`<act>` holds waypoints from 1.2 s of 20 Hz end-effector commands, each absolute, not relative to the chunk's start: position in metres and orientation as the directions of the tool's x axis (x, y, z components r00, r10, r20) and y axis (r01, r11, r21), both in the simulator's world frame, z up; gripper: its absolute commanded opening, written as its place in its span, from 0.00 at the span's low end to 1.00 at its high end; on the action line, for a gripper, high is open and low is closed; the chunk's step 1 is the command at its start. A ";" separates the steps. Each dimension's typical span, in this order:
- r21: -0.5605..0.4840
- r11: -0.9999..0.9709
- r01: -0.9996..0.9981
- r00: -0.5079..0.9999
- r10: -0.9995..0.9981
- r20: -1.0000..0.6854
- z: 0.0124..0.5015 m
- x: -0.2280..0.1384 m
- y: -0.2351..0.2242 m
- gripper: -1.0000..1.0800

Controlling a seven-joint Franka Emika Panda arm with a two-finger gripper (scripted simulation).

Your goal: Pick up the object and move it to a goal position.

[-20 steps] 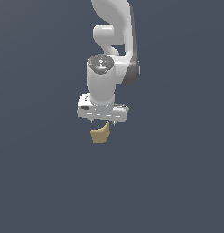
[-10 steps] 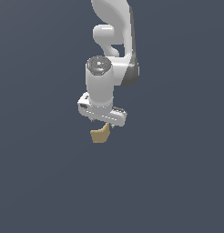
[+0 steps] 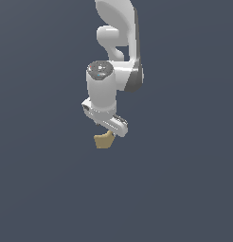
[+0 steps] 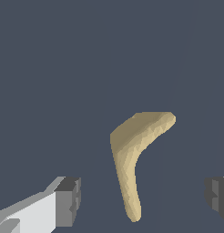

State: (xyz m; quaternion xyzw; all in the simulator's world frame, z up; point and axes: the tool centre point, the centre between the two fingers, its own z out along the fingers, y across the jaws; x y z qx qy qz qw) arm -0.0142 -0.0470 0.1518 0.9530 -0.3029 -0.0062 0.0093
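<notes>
The object [image 4: 132, 150] is a matte tan-yellow piece, bent like a boomerang rather than straight. In the wrist view it lies between and beyond my two dark fingertips [image 4: 68, 200], which stand far apart with no contact on it. My gripper [image 4: 142, 199] is open. In the exterior view the object [image 3: 104, 140] peeks out just below the white hand, and my gripper [image 3: 109, 131] hangs straight above it. The hand hides part of the object there.
Everything around is a plain dark blue-grey surface [image 3: 184, 189] with no other objects. The white arm [image 3: 118, 56] rises from the hand toward the exterior view's top edge.
The hand has turned about its vertical axis, so its cross bar now slants instead of lying level. It sits slightly lower over the object. The object has not moved.
</notes>
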 end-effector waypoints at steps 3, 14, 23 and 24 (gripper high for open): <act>0.014 -0.734 -0.679 0.735 -0.679 -0.003 0.149 -0.013 -0.049 0.96; 0.002 -0.592 -0.806 0.592 -0.806 0.000 0.146 -0.012 -0.051 0.96; 0.000 -0.574 -0.819 0.574 -0.819 0.000 0.144 -0.012 -0.052 0.96; 0.000 -0.574 -0.819 0.574 -0.819 0.000 0.142 -0.012 -0.051 0.96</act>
